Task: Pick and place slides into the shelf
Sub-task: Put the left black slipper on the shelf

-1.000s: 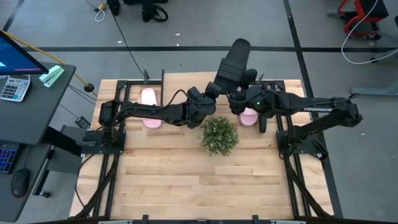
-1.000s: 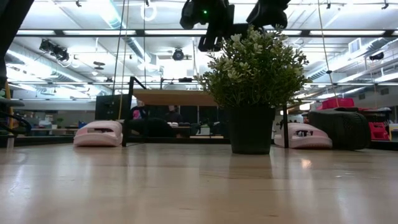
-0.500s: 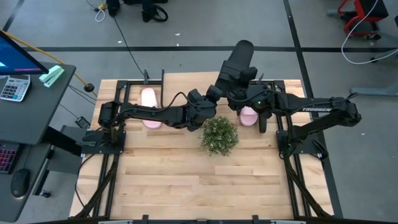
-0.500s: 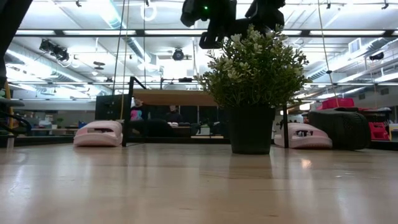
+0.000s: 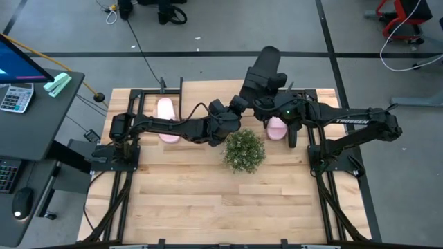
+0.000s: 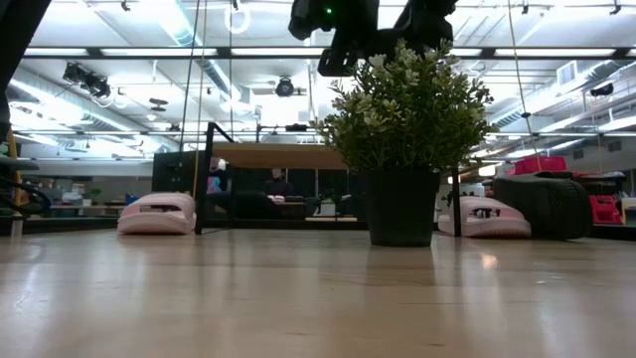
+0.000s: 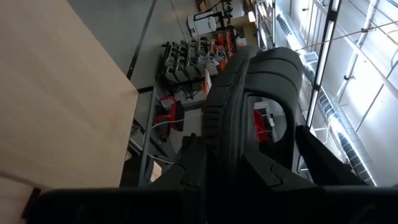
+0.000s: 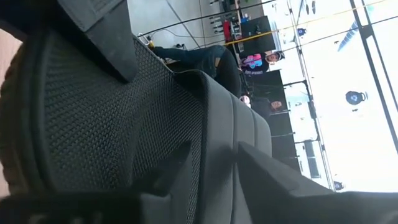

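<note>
A black slide point(image 5: 264, 66) is held high over the table's far edge, sticking out past it. My left gripper point(image 5: 240, 102) is shut on its near end, reaching in level from the left. My right gripper point(image 5: 261, 104) comes from the right and closes on the same end. In the right wrist view the slide's meshed sole point(image 8: 106, 124) fills the left part of the picture. One pale pink slide point(image 5: 166, 111) lies flat at the far left and another point(image 5: 277, 128) at the far right. The shelf point(image 6: 278, 155) stands at the back on its black legs. My left gripper pinches the slide's sole at its near end point(image 7: 225, 146) between its two fingers, coming level from the table's left. The slide juts out beyond the fingers, lifted clear, with its strap point(image 7: 273, 68) arching to one side. My right gripper has the slide's side edge point(image 8: 217, 140) between its two fingers point(image 8: 177, 168), coming from the table's right and slanting slightly down. The slide is lifted clear. Which exact part it has, I cannot tell.
A potted plant point(image 5: 243, 149) stands mid-table, just near of both grippers. A second black slide point(image 6: 542, 204) sits behind the right pink one. A desk with a calculator point(image 5: 15, 97) stands left of the table. The near half of the tabletop point(image 5: 221, 200) holds no objects.
My right gripper has turned a little at the wrist beside the black slide. The slide stays lifted in my left gripper and has shifted only slightly toward the table's right.
</note>
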